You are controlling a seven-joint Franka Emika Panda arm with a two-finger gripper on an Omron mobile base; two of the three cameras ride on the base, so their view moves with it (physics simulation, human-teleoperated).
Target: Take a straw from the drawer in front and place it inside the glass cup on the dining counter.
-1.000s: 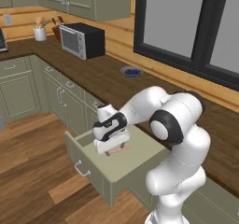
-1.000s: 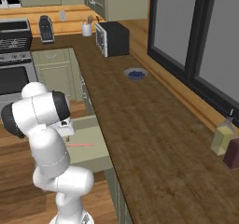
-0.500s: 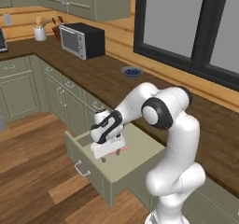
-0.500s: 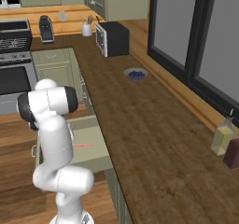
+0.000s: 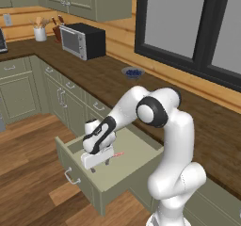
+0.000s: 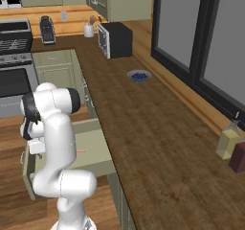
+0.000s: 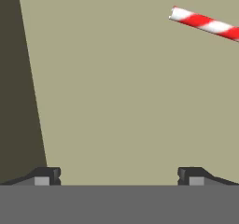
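Note:
The sage-green drawer [image 5: 123, 172] stands pulled out below the worktop, and the right base view shows its floor [image 6: 95, 150] beside my arm. The straw [image 5: 117, 153] lies flat on the drawer floor, a thin red-pink stick [image 6: 80, 151]. In the hand view it is red-and-white striped [image 7: 205, 23] at the upper right, off to the side of my fingers. My gripper [image 5: 100, 166] hangs low inside the drawer, open and empty, just left of the straw's end. Both fingertips [image 7: 46, 175] rise wide apart over the bare drawer floor [image 7: 116, 87]. The glass cup and the dining counter are out of view.
A drawer wall [image 7: 14, 78] lies dark on the left of the hand view. The long dark worktop [image 6: 143, 123] carries a microwave [image 5: 84, 40], a glass bowl of blue berries [image 5: 133, 72] and bottles [image 6: 228, 143]. A stove [image 6: 14, 75] stands at the left.
The arm has swung down and toward the drawer's front-left, bringing the hand lower into the drawer. The jaws stayed wide open. The straw has moved outward with the drawer.

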